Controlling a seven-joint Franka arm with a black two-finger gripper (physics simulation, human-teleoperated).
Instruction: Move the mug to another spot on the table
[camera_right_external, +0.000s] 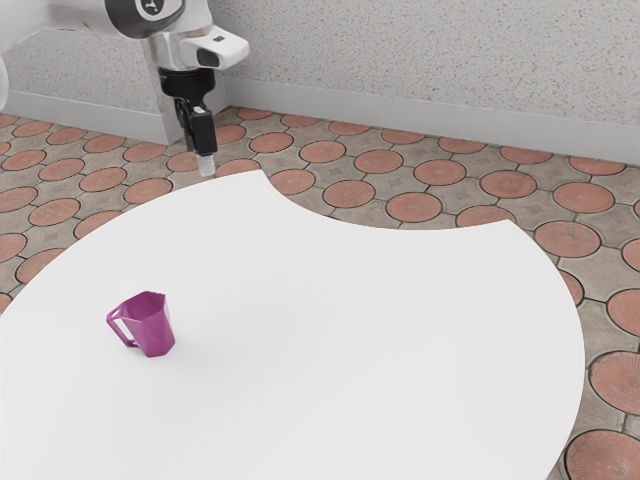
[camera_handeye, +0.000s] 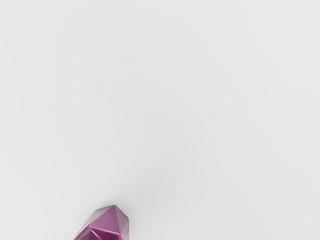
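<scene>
A magenta faceted mug (camera_right_external: 147, 324) stands upright on the round white table (camera_right_external: 330, 330), near the exterior view's left side, its handle turned toward that side. My gripper (camera_right_external: 204, 160) hangs high above the table's far edge, pointing down, well behind and above the mug and apart from it. It holds nothing. In the wrist view the mug (camera_handeye: 103, 225) shows as a purple faceted shape on the white tabletop (camera_handeye: 165, 100), off to one side of my hand.
The table has a curved notch cut into its far edge (camera_right_external: 340, 215). Beyond it lie a tiled floor of red-brown circles (camera_right_external: 430, 180) and a grey speckled wall (camera_right_external: 420, 50).
</scene>
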